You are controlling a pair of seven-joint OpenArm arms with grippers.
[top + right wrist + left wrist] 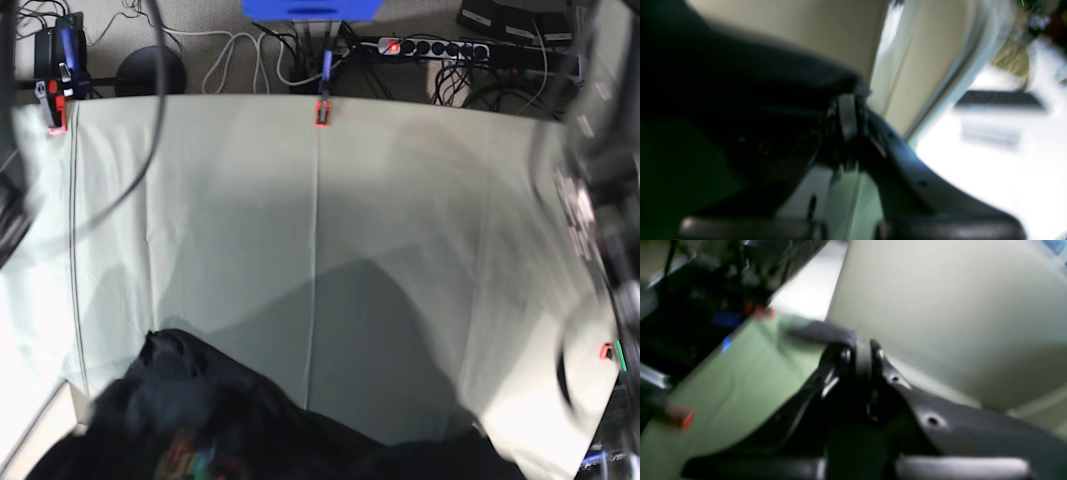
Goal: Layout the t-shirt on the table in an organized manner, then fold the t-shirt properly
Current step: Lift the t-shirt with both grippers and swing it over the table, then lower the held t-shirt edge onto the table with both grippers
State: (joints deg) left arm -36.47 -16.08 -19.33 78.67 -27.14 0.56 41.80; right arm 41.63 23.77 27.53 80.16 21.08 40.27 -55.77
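Note:
The t-shirt (200, 420) is dark and held up in the air between my grippers over the near side of the table (400, 200), with a bit of rainbow print (190, 455) showing. In the left wrist view my left gripper (863, 350) is shut, pinching a strip of the dark t-shirt (820, 331) above the green table cloth (733, 380). In the right wrist view my right gripper (847, 106) is shut too, with a broad fold of the t-shirt (740, 100) running left from its tips. Both views are motion-blurred. In the base view the arms are only blurs at the left and right edges.
Red clamps (322, 112) (55, 110) (606, 351) hold the cloth at the table's edges. Cables, a power strip (430, 47) and a blue box (310, 8) lie beyond the far edge. A vertical crease (315, 270) runs down the cloth.

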